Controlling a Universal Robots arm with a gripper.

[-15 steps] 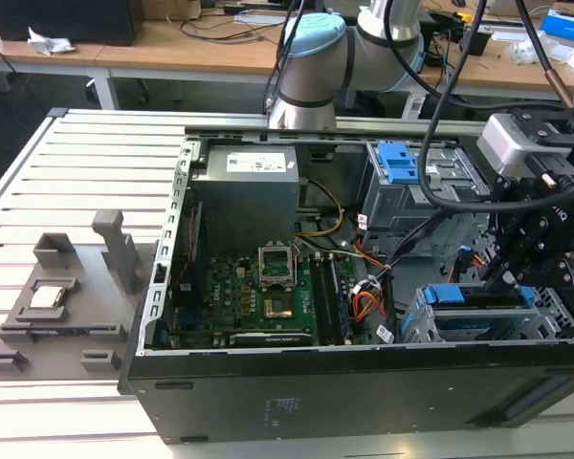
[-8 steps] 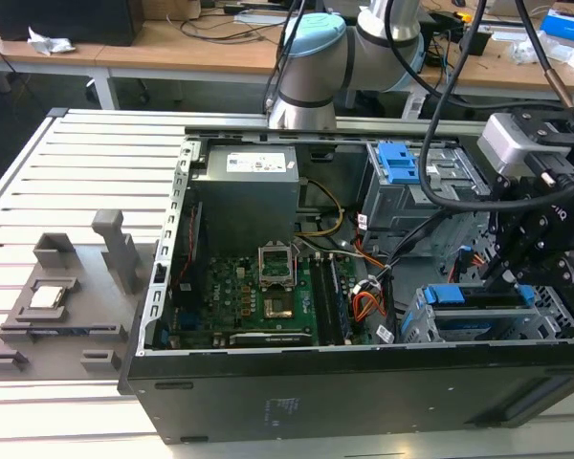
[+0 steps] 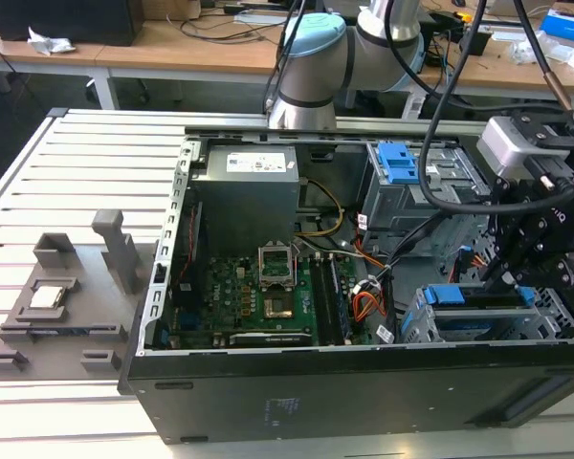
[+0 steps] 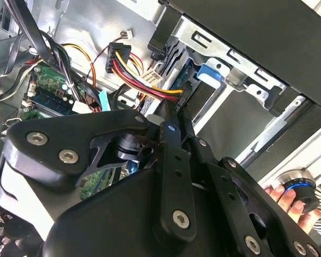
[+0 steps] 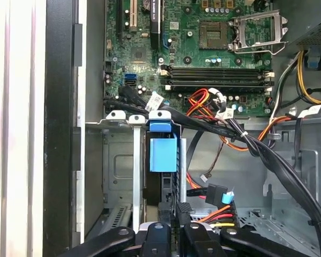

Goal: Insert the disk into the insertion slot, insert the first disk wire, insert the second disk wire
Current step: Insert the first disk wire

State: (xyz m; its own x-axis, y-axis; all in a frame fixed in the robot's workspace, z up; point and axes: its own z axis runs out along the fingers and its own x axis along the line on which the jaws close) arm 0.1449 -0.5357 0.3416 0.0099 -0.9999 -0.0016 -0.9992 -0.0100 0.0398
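The disk [image 3: 478, 295], in its bright blue frame [image 5: 163, 150], sits inside the insertion slot [image 3: 430, 330], a low grey perforated cage at the case's front corner on the exterior view's right. My gripper [image 3: 507, 277] hangs right over the disk's end. In the second wrist view its fingertips [image 4: 170, 120] are pressed together on the black plug of a disk wire [image 4: 142, 75] with red, yellow and black strands. The same plug and wire [image 5: 216, 217] show at my gripper [image 5: 174, 222] in the first wrist view. Another black plug with a blue tab [image 5: 220, 194] hangs loose nearby.
The taller grey bay with a blue latch [image 3: 402, 163] stands behind the cage. Black cable bundles [image 5: 246, 142] cross between motherboard [image 3: 258, 296] and cage. A person's hand on a round knob [image 4: 294, 193] shows beyond the case edge. A grey fixture [image 3: 67, 306] lies on the slatted table.
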